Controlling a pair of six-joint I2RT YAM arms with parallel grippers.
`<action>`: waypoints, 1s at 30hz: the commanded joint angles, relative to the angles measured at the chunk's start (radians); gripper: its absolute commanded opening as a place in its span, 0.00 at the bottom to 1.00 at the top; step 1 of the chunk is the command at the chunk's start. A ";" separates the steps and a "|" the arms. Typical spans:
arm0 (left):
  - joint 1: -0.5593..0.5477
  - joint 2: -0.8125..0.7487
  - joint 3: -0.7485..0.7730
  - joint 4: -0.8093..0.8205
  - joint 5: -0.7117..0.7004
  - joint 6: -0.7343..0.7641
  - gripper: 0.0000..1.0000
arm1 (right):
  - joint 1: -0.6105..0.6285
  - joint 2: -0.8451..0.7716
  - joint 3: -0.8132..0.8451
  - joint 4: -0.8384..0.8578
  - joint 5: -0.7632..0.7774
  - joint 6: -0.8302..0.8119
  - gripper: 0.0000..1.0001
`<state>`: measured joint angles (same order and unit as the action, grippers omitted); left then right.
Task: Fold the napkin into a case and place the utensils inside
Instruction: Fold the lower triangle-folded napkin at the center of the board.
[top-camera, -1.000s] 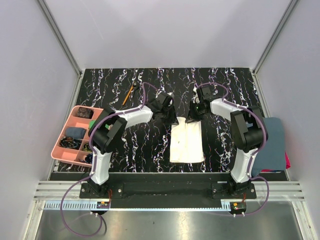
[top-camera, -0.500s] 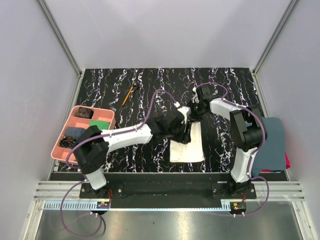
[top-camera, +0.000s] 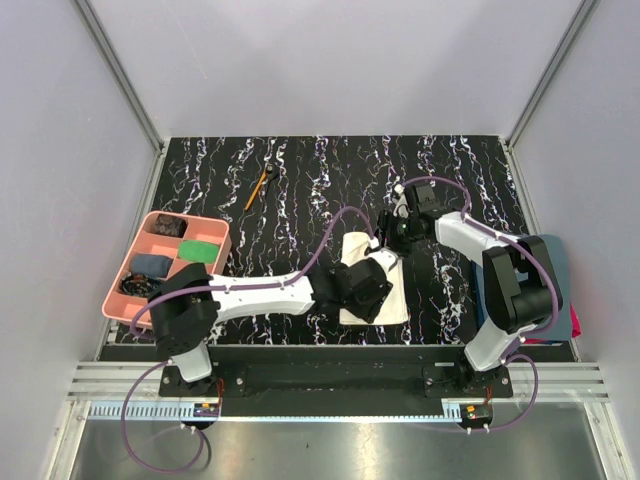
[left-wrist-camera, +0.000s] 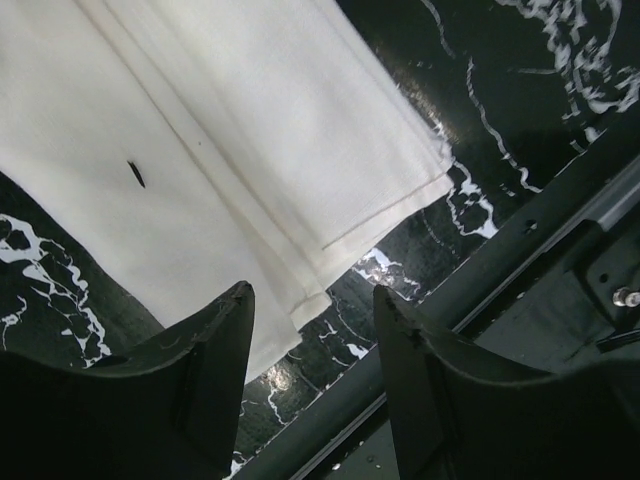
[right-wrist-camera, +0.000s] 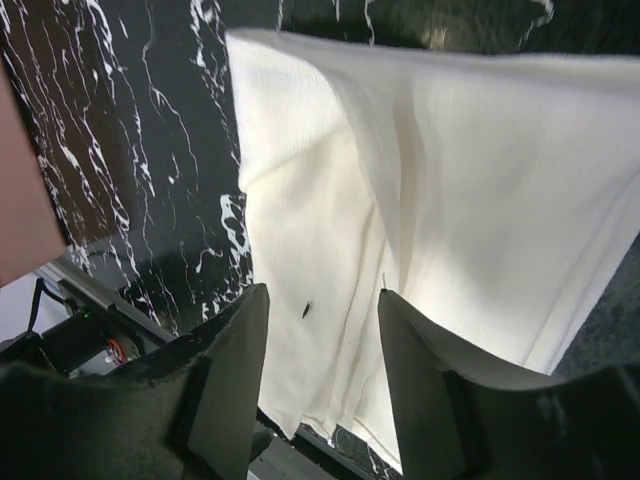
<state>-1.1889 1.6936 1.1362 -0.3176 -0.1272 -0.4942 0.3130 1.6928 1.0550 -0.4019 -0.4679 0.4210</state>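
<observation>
On the black marbled desk (top-camera: 470, 170), about midway between the two arms, the napkin (top-camera: 397, 295) lies flat as a folded cream rectangle, its long side running from the near edge toward the far side. Much of it is hidden in the overhead view by the left arm, which reaches across from the left and hangs over the cloth's near half. Seen from that wrist, the left claw (left-wrist-camera: 312, 335) stands open just above a near corner of the napkin, where stacked folded edges show; nothing sits between its fingers (left-wrist-camera: 215, 350), and a small dark speck marks the cloth. The right claw (right-wrist-camera: 322, 345) is likewise spread apart and empty, poised above the napkin's far end, with soft creases in the fabric under it. The utensils (top-camera: 262, 182) lie together well apart from the cloth, toward the far left of the desk, the orange handle angled. A pink tray (top-camera: 215, 232) sits at the left edge, and a blue-grey towel (top-camera: 550, 290) at the right.
</observation>
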 joint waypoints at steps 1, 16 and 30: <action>-0.026 0.050 0.043 -0.046 -0.084 -0.006 0.53 | -0.003 -0.048 -0.070 0.047 -0.052 0.033 0.55; -0.052 0.116 0.079 -0.077 -0.114 -0.035 0.50 | -0.003 -0.053 -0.225 0.195 -0.146 0.101 0.38; -0.054 0.153 0.092 -0.090 -0.161 -0.061 0.33 | -0.003 -0.045 -0.242 0.221 -0.152 0.108 0.38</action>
<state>-1.2369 1.8565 1.1862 -0.4133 -0.2401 -0.5442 0.3122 1.6760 0.8101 -0.2073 -0.5968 0.5243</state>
